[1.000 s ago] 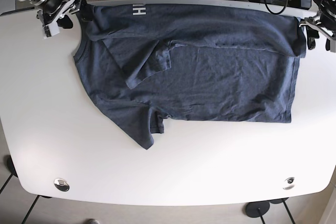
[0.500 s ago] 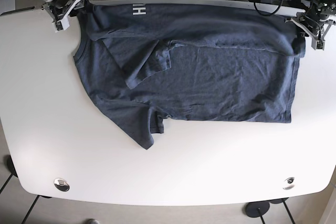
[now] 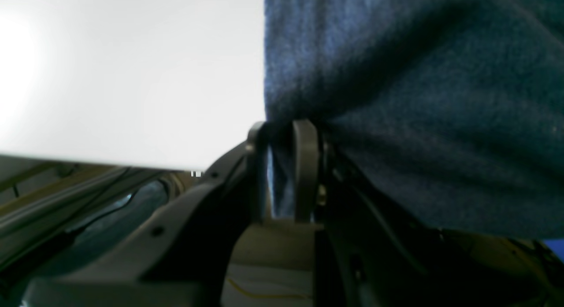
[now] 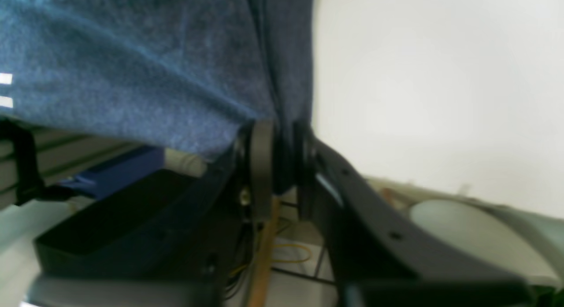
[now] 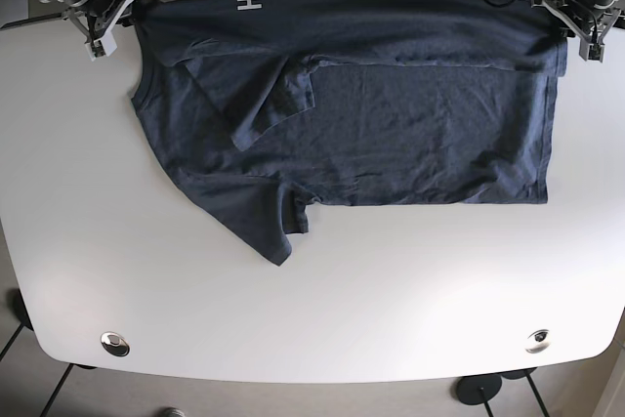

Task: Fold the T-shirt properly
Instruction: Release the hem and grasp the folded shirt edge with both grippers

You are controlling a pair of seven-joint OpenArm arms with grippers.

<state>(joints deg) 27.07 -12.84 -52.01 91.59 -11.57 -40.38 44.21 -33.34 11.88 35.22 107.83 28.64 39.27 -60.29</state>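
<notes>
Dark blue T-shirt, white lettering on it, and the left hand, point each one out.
Dark blue T-shirt (image 5: 430, 134), base view, middle of the body.
White lettering (image 5: 248, 1), base view, on the far fold.
Left hand (image 3: 282, 166), left wrist view, between fingertips.

T-shirt (image 5: 391, 114) — dark heathered navy, white lettering near its collar; table (image 5: 322, 310) — plain white.

A dark blue T-shirt (image 5: 391, 114) lies spread across the white table (image 5: 312, 319), its far corners pinched by the left gripper (image 5: 576, 26) and right gripper (image 5: 109, 19).
</notes>
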